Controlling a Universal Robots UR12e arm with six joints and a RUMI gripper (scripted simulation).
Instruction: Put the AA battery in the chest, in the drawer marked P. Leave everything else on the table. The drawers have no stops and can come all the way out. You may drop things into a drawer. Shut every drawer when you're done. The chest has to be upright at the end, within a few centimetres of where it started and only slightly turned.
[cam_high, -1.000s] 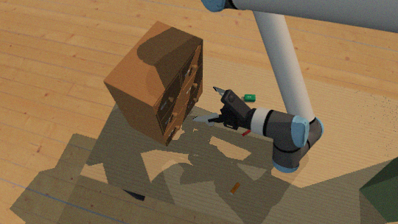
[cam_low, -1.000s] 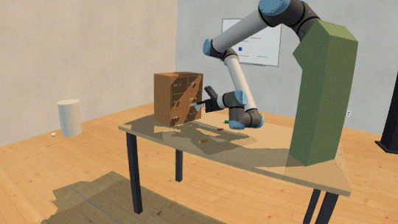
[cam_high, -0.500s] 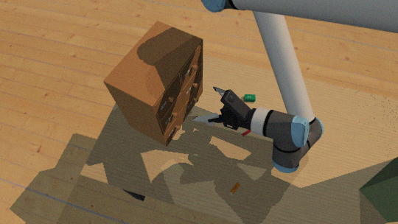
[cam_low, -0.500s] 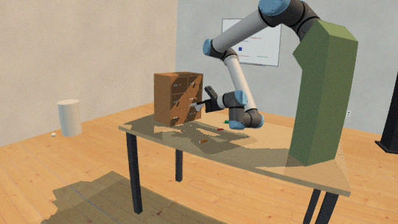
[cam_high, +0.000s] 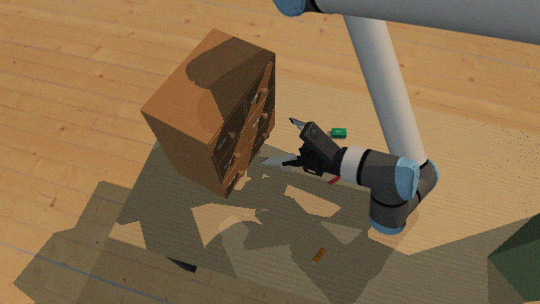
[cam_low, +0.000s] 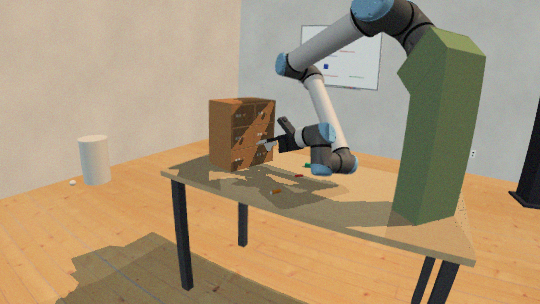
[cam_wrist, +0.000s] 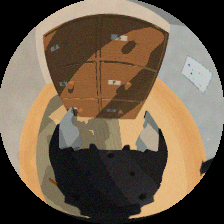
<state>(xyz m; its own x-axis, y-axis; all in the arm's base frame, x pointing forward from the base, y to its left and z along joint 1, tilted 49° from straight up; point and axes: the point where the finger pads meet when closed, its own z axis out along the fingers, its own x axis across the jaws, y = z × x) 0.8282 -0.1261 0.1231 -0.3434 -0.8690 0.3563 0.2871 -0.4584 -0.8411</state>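
1. Step in hand, as I judge it: opening the drawer marked P. All drawers of the chest (cam_high: 186, 107) look shut; the labels are too small to read.
2. My hand (cam_high: 285, 141) faces the chest front, fingers spread wide, holding nothing.
3. Next move: pick out P, close on its knob, pull gently so the chest stays put.
4. The AA battery (cam_high: 318, 256) lies on the desk (cam_low: 430, 245), well behind my hand.
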